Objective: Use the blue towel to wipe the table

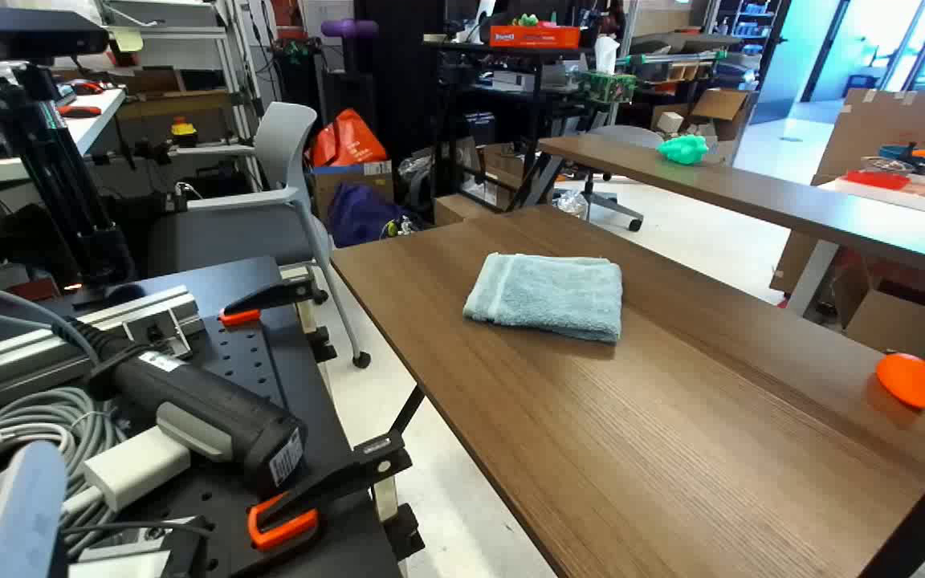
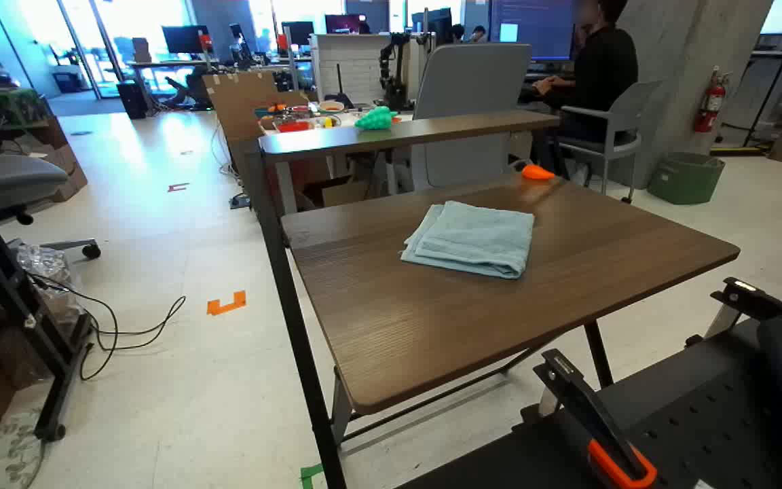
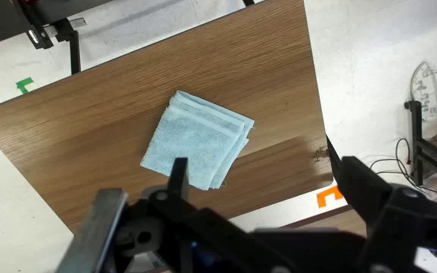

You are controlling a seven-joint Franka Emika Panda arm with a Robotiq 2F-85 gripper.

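Observation:
A folded light-blue towel (image 1: 547,295) lies flat on the brown wooden table (image 1: 671,449). The towel also shows in an exterior view (image 2: 476,238) and in the wrist view (image 3: 195,140). My gripper (image 3: 267,162) shows only in the wrist view. Its two black fingers are spread wide apart with nothing between them, above the table. The left fingertip overlaps the towel's lower edge in that view, but the towel looks well below it. A dark scribbled mark (image 3: 321,153) sits near a table corner.
An orange object (image 1: 906,380) lies near one table end. A raised wooden shelf (image 2: 418,136) runs along one side and bears a green lumpy object (image 2: 375,118). A black bench (image 1: 230,353) with clamps, cables and a black tool (image 1: 205,409) stands beside the table across a gap.

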